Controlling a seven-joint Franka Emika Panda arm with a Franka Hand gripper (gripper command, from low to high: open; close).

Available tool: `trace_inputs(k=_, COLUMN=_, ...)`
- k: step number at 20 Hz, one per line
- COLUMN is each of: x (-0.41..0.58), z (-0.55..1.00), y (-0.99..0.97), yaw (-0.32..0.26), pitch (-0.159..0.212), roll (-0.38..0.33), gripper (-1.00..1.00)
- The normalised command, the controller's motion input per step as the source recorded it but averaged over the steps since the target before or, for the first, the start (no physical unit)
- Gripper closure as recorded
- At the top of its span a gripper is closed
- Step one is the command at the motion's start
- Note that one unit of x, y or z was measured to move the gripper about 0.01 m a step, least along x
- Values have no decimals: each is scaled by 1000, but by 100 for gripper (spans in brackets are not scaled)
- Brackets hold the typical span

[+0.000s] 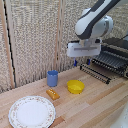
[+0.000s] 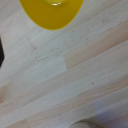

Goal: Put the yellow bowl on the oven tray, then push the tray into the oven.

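Observation:
The yellow dish (image 1: 75,86) is a small round bowl standing on the wooden table, near the middle in the exterior view. My grabber (image 1: 82,63) hangs in the air above and slightly behind it, its blue fingertips (image 1: 76,63) spread apart with nothing between them. The wrist view shows part of the yellow dish (image 2: 51,12) at the picture's edge over bare wood. The baking sheet (image 1: 106,64), a dark wire rack, sticks out of the oven (image 1: 119,46) at the exterior view's right.
A blue cup (image 1: 52,78) stands to the exterior view's left of the dish, with a small orange-yellow block (image 1: 52,93) in front of it. A large white patterned plate (image 1: 32,111) lies at the front left. A beige curtain backs the table.

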Motion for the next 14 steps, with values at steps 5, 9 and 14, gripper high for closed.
trace_inputs(k=5, x=50, z=-417, y=-253, yaw=12, pitch=17, roll=0, gripper=-100)
trace_inputs(k=9, x=48, z=-415, y=-239, yaw=22, pitch=20, roll=0, gripper=-100)
trace_inputs(k=14, x=55, z=-435, y=-293, yaw=28, pitch=0, roll=0, gripper=-100)
